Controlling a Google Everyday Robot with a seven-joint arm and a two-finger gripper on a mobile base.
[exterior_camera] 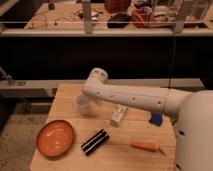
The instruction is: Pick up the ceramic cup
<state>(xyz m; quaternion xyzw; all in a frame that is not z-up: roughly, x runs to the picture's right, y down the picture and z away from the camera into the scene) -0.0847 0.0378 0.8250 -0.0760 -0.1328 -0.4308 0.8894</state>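
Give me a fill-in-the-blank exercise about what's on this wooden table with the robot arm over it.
1. The robot's hand is at the small white ceramic cup, which stands ___ on the wooden table.
2. The round flat plate is coloured ___.
3. Between that plate and the orange carrot lies a ___ ribbed rectangular object.
Missing words: upright; orange; black.

Wooden table (135,134) carries: ceramic cup (82,103), orange plate (55,138), black bars (95,141), white bottle (118,114), blue block (156,119), carrot (145,146).
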